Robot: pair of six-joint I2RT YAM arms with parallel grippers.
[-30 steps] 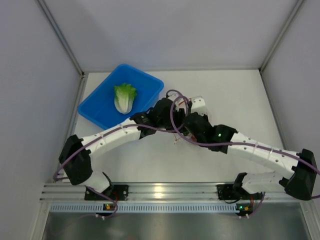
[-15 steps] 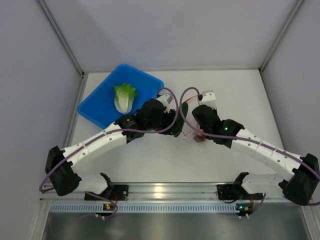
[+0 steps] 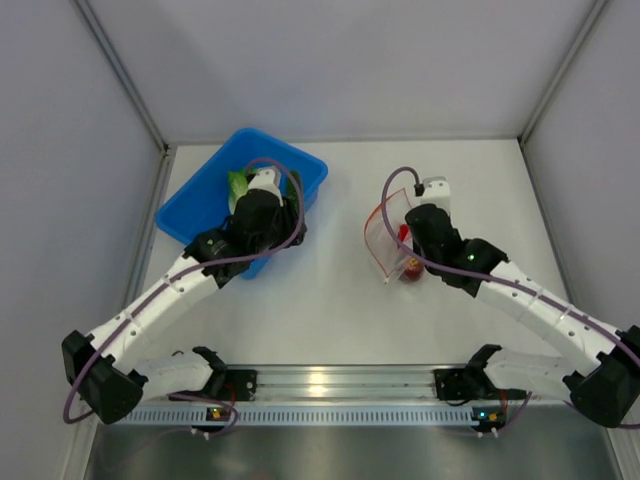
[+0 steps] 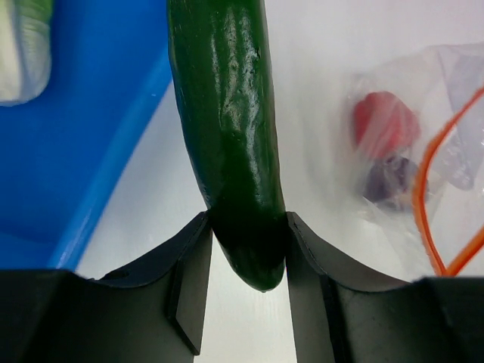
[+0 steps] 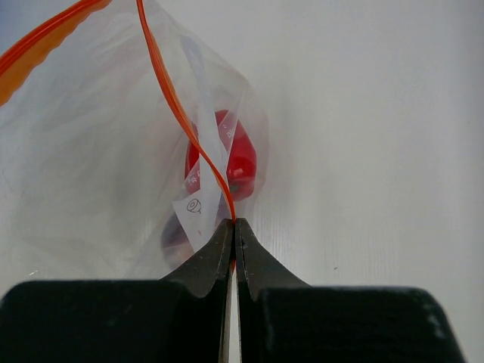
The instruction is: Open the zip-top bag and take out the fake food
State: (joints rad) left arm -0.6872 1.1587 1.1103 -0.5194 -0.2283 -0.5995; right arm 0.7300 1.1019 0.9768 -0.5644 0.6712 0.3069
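Observation:
My left gripper (image 4: 246, 234) is shut on the blunt end of a dark green cucumber (image 4: 227, 113). It hangs over the right rim of the blue bin (image 4: 76, 151), as the top view shows the left gripper (image 3: 283, 208) and the cucumber (image 3: 294, 188). A green-white lettuce head (image 3: 237, 182) lies in the bin, half hidden by the arm. My right gripper (image 5: 233, 227) is shut on the orange-red zipper strip of the clear zip-top bag (image 5: 98, 151), whose mouth gapes. Inside the bag are a red pepper (image 5: 234, 159) and a dark purple piece (image 5: 175, 233).
The blue bin (image 3: 195, 215) stands at the back left, close to the left wall. The bag (image 3: 383, 232) hangs right of centre, its lower end on the table. White walls close the table on three sides, and the metal rail runs along the near edge.
My left arm has swung left from the bag to the bin, carrying the cucumber out. My right gripper has drawn the bag a little to the right and back.

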